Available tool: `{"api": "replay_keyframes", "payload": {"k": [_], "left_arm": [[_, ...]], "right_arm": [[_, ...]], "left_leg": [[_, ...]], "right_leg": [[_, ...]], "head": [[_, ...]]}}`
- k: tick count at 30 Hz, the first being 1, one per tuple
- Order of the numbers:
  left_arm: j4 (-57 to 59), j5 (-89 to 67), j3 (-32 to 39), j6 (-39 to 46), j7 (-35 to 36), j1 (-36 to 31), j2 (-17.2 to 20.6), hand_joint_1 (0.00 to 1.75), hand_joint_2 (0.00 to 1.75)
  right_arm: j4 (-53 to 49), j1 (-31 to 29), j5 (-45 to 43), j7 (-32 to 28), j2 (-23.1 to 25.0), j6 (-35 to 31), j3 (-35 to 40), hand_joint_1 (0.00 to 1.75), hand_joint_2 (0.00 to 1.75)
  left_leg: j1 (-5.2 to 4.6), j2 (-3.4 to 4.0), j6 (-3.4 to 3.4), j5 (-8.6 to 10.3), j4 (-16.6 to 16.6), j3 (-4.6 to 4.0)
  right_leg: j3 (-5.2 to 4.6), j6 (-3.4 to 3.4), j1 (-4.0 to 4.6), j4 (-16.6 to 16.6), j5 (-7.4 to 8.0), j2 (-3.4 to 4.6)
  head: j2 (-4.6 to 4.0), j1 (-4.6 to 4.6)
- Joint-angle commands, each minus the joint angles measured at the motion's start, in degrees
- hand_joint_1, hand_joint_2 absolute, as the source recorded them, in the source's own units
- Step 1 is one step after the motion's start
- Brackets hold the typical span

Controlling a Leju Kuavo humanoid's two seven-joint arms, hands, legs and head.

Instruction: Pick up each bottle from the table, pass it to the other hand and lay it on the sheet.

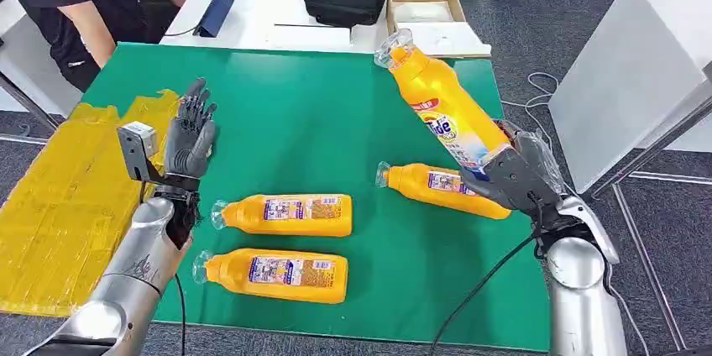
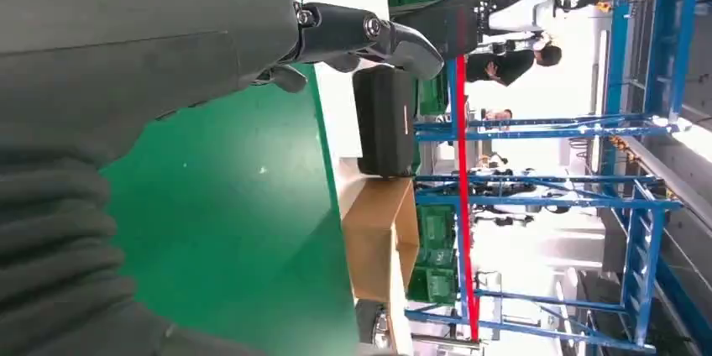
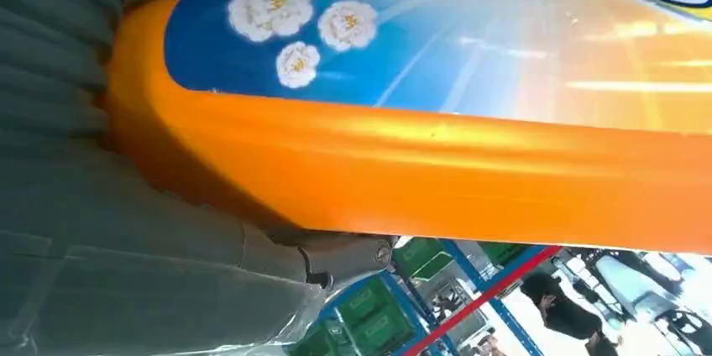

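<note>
Orange bottle (image 1: pixel 443 112), tilted with its cap toward the upper centre, is gripped at its base by the right hand (image 1: pixel 512 178), which hides the bottle's bottom end. Left hand (image 1: pixel 190 133) stands empty, fingers spread, left of centre. Three bottles (image 1: pixel 285 214) lie on the green mat (image 1: pixel 336 104); the yellow sheet (image 1: pixel 59 205) is cut off at the left edge.

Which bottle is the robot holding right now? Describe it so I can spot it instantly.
Start at the green table and look to its right edge. The right robot hand grips an orange bottle by its base. It alone is raised off the table, cap pointing up and away; the other three lie flat.
</note>
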Motion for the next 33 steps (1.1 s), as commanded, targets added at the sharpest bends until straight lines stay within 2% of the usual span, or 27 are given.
{"api": "replay_keyframes", "payload": {"k": [1, 5, 6, 7, 10, 14, 18, 20, 24, 26, 33], "left_arm": [[-0.4, 0.0, 1.3, -0.8, 0.7, -0.5, -1.1, 0.0, 1.75], [-3.2, 2.3, 0.2, -4.6, 2.6, 0.3, -3.0, 0.0, 1.75], [-2.6, 3.5, -0.7, -5.9, 3.5, -0.8, -3.2, 0.0, 1.75], [-2.0, 4.8, -2.0, -6.4, 4.2, -2.1, -3.5, 0.0, 1.75], [-2.7, 8.9, -4.8, -9.9, 7.1, -3.3, -5.1, 0.0, 1.75], [-6.1, 13.0, -8.6, -9.2, 12.3, -3.7, -7.8, 0.0, 1.75], [-6.4, 19.7, -11.6, -10.6, 15.6, -3.4, -8.8, 0.0, 1.75], [-6.9, 20.6, -12.8, -10.0, 15.6, -3.2, -8.3, 0.0, 1.75], [-7.0, 21.7, -13.8, -9.5, 15.4, -3.2, -7.6, 0.0, 1.75], [-7.9, 24.8, -14.4, -10.8, 16.8, -2.5, -7.6, 0.0, 1.75], [-12.2, 30.9, -15.2, -10.3, 21.0, -1.8, -6.9, 0.0, 1.75]], "right_arm": [[16.8, -14.3, -4.5, 0.1, 2.3, -2.0, 6.6, 1.73, 1.75], [28.9, -23.5, -4.4, 3.0, 7.2, -8.9, 14.2, 1.75, 1.75], [32.3, -25.9, -6.8, 3.6, 8.1, -9.5, 15.7, 1.71, 1.75], [36.5, -28.8, -9.3, 3.9, 8.9, -10.2, 18.5, 1.75, 1.75], [43.0, -31.5, -14.2, 4.1, 11.9, -11.0, 22.5, 1.75, 1.75], [44.8, -31.8, -14.6, 7.1, 15.9, -16.8, 29.6, 1.75, 1.75], [46.3, -31.8, -14.5, 10.2, 20.5, -20.2, 36.4, 1.75, 1.75], [47.2, -32.0, -16.6, 10.7, 20.5, -22.1, 39.1, 1.75, 1.75], [48.7, -32.9, -17.4, 9.8, 20.3, -22.5, 39.3, 1.75, 1.75], [48.4, -31.9, -17.8, 10.1, 20.5, -22.1, 41.8, 1.75, 1.75], [51.0, -32.3, -26.4, 14.0, 20.5, -24.5, 57.4, 1.75, 1.75]], "left_leg": [[0.01, 0.33, -0.07, -0.07, 0.1, 0.06], [0.02, 0.54, -0.06, -0.07, 0.0, 0.09], [0.04, 0.7, -0.07, -0.1, 0.1, 0.1], [0.02, 0.58, -0.05, -0.04, 0.1, 0.01], [0.1, 0.47, -0.05, 0.06, 0.1, -0.06], [0.1, 0.25, -0.06, 0.13, 0.1, -0.02], [0.08, 0.36, -0.07, 0.05, 0.1, 0.0], [0.07, 0.31, -0.07, 0.05, 0.1, -0.01], [0.11, 0.15, -0.09, 0.07, 0.1, -0.06], [0.1, 0.13, -0.08, 0.09, 0.1, -0.06], [0.08, 0.2, -0.05, 0.14, 0.0, -0.19]], "right_leg": [[-0.01, -0.11, 0.03, 0.0, 0.04, 0.26], [-0.02, -0.12, -0.06, 0.0, 0.08, 0.46], [-0.05, -0.14, -0.04, 0.1, 0.09, 0.58], [-0.12, -0.1, -0.06, 0.1, 0.09, 0.46], [-0.15, -0.09, 0.0, 0.1, 0.08, 0.32], [-0.08, -0.08, 0.01, 0.1, 0.01, 0.11], [-0.07, -0.1, -0.01, 0.1, -0.03, 0.23], [-0.03, -0.11, -0.03, 0.1, -0.05, 0.16], [-0.06, -0.14, 0.02, 0.1, -0.08, -0.01], [-0.06, -0.12, 0.02, 0.1, -0.05, -0.02], [-0.23, -0.06, -0.01, 0.0, 0.01, 0.08]], "head": [[0.0, 0.02], [0.0, 0.02], [0.0, 0.02], [0.0, 0.0], [0.0, 0.04], [0.0, 0.02], [0.0, 0.02], [0.0, 0.02], [0.0, 0.02], [0.0, 0.02], [0.0, 0.02]]}}
